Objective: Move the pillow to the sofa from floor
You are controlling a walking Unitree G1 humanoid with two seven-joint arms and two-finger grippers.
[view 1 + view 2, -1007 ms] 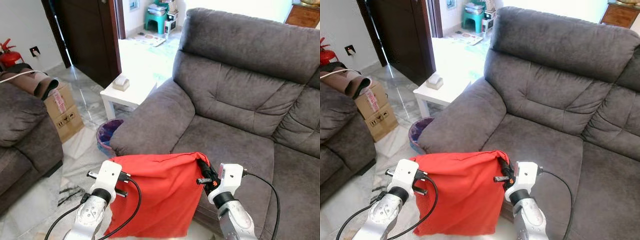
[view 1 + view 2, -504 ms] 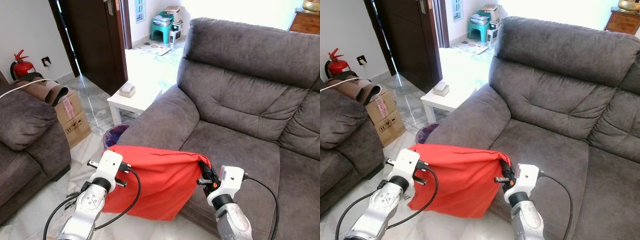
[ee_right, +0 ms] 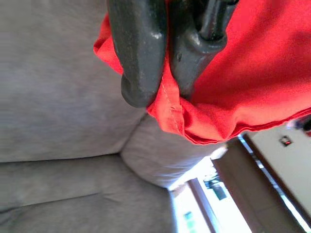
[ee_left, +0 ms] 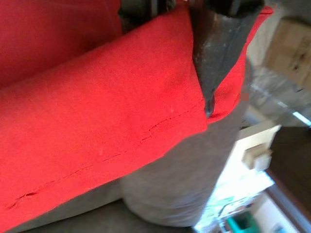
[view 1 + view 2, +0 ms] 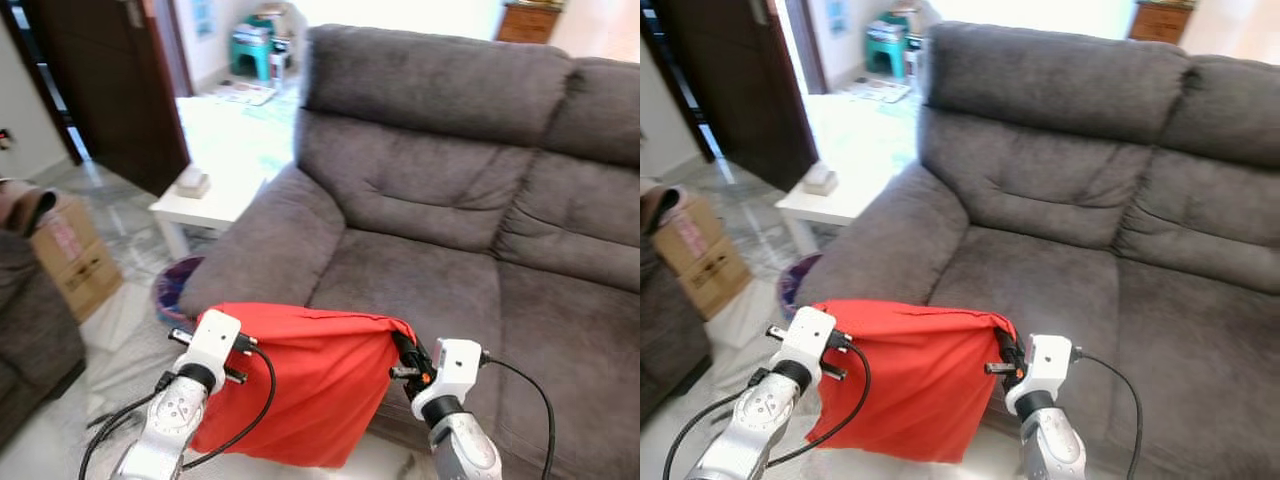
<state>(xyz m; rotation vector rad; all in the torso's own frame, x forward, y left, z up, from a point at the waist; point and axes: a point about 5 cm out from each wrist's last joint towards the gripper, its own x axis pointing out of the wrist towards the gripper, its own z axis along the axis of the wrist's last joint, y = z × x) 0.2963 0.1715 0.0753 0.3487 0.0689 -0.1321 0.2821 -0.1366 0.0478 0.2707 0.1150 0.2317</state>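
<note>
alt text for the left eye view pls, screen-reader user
Two robot arms hold a red pillow by its top corners, hanging in front of a grey sofa; the left tool grips one corner, the right tool the other. Behind, to the left, are a white side table, a cardboard box and a dark door.

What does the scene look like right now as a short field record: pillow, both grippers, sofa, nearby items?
pillow: red fabric pillow, held up off the floor, hanging in front of the sofa's front edge
left gripper: shut on the pillow's top left corner
right gripper: shut on the pillow's top right corner
sofa: grey fabric sofa, directly ahead
nearby: white side table, cardboard box
task state: pillow not yet on the seat
</note>
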